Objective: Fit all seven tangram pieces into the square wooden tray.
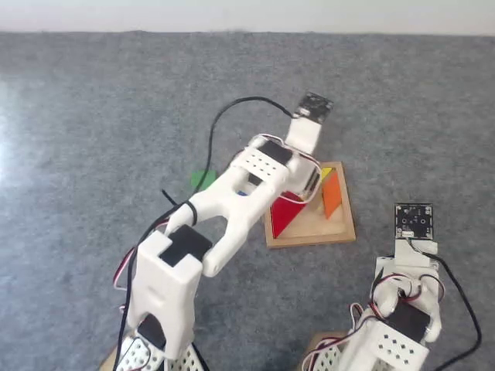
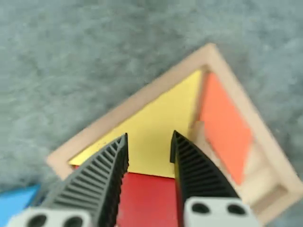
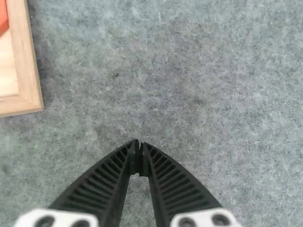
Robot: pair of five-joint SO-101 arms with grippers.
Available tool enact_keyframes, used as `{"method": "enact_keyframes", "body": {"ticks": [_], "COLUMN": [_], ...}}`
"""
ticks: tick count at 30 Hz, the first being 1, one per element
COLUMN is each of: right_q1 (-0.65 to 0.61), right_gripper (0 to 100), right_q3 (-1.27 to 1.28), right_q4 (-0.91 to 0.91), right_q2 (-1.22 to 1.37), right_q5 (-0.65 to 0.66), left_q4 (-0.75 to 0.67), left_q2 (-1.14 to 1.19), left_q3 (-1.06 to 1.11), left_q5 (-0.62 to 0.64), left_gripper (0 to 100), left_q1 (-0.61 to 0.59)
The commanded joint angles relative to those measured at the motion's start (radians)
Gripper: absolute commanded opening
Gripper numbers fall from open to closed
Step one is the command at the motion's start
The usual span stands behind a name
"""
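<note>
Pieces in three colours lie inside the tray (image 1: 313, 236), which sits on the grey tabletop (image 1: 93, 116) right of its middle. A red triangle (image 1: 285, 212) fills the tray's near-left part, a yellow piece (image 1: 326, 171) sits at its far corner, and an orange piece (image 1: 332, 195) lies along its right wall. Bare wood shows between red and orange. A green piece (image 1: 203, 179) lies on the tabletop left of the tray, apart from it, and a blue piece (image 2: 16, 201) lies just outside the tray's rim.

The left end effector (image 2: 149, 136) hangs over the tray. Its fingers are parted with nothing between them, and their tips are above the line where yellow meets red. The right end effector (image 3: 137, 143) is toward the tabletop's near-right corner, over bare grey surface near the tray's outer rim. Its tips are pressed together and grip nothing.
</note>
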Motion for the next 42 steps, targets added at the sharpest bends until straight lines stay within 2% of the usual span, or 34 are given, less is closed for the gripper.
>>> {"method": "enact_keyframes", "body": {"ticks": [1,10,18,24,29,32,36,42], "right_q1": [0.005,0.005,0.005,0.005,0.005,0.005,0.004,0.004], "right_gripper": [0.6,0.6,0.6,0.6,0.6,0.6,0.6,0.6], "right_q3": [0.015,0.015,0.015,0.015,0.015,0.015,0.015,0.015], "right_q4": [0.002,0.002,0.001,0.001,0.002,0.002,0.002,0.002], "right_q2": [-0.018,-0.018,-0.018,-0.018,-0.018,-0.018,-0.018,-0.018], "right_q5": [0.011,0.011,0.011,0.011,0.011,0.011,0.011,0.011], "left_q4": [0.035,0.057,0.161,0.396,0.534,0.537,0.489,0.384], "left_q2": [-0.02,-0.028,-0.129,-0.399,-0.454,-0.436,-0.367,-0.206], "left_q3": [-0.008,-0.065,-0.042,-0.035,0.027,0.076,0.102,0.094], "left_q5": [0.002,0.02,-0.005,-0.137,-0.275,-0.328,-0.245,-0.245], "left_gripper": [14,14,14,14,14,15,20,22], "left_q1": [0.031,-0.005,-0.038,-0.222,-0.413,-0.52,-0.614,-0.598]}}
